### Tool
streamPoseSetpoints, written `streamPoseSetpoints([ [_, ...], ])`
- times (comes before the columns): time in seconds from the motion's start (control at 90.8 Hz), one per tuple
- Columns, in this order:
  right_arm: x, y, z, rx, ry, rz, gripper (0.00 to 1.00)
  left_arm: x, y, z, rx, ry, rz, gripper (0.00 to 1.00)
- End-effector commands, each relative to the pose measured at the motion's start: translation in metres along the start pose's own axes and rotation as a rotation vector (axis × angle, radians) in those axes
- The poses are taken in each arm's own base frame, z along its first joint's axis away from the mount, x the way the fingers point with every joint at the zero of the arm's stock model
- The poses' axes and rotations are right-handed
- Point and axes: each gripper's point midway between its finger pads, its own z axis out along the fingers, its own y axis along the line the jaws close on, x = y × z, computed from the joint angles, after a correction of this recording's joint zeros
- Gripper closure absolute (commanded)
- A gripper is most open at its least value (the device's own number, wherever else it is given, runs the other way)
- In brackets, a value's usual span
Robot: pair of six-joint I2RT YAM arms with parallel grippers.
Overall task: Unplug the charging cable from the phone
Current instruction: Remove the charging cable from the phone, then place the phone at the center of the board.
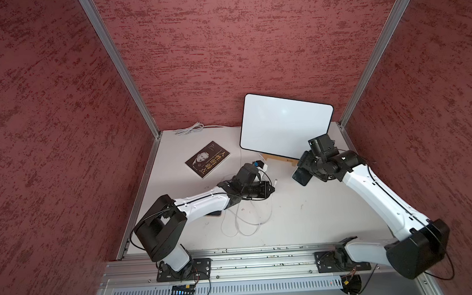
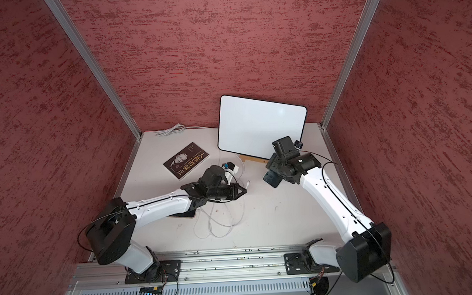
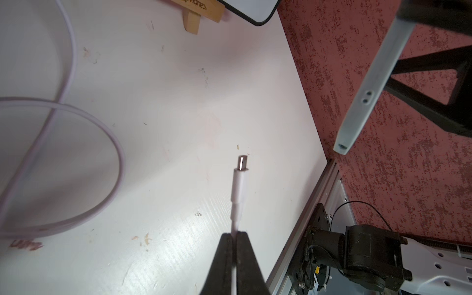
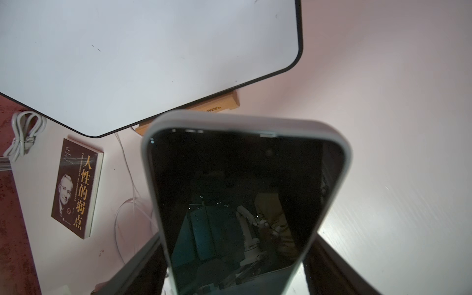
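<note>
My left gripper [image 1: 272, 189] [image 3: 235, 235] is shut on the white charging cable [image 3: 236, 201] just behind its plug. The metal plug tip [image 3: 242, 163] [image 1: 275, 181] sticks out free above the table, with nothing attached to it. The cable's slack lies in loops [image 1: 245, 220] near my left arm. The phone [image 4: 242, 191] [image 1: 301, 178], dark-screened in a pale grey case, is held off the table by my right gripper [image 4: 235, 268], whose fingers [image 4: 143, 268] clamp its long sides. Plug and phone are apart, with a clear gap between them in both top views.
A white board [image 1: 285, 124] leans on a wooden stand [image 1: 279, 159] at the back. A dark book [image 1: 207, 159] lies left of it. A white camera mount [image 1: 259, 165] sits on my left wrist. A tied white cable bundle [image 1: 190, 128] lies by the back wall.
</note>
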Motion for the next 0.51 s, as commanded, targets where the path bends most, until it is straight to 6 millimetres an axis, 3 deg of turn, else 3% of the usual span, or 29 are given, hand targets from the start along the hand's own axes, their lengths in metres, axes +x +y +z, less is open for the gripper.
streamPoseSetpoints([
  [0.0, 0.001, -0.011, 0.002, 0.025, -0.01, -0.087, 0.64, -0.02, 0.012, -0.006, -0.057, -0.045, -0.017, 0.93],
  [0.496, 0.075, -0.013, 0.072, -0.004, 0.323, -0.343, 0.65, -0.042, 0.057, -0.018, -0.127, -0.116, -0.14, 0.92],
])
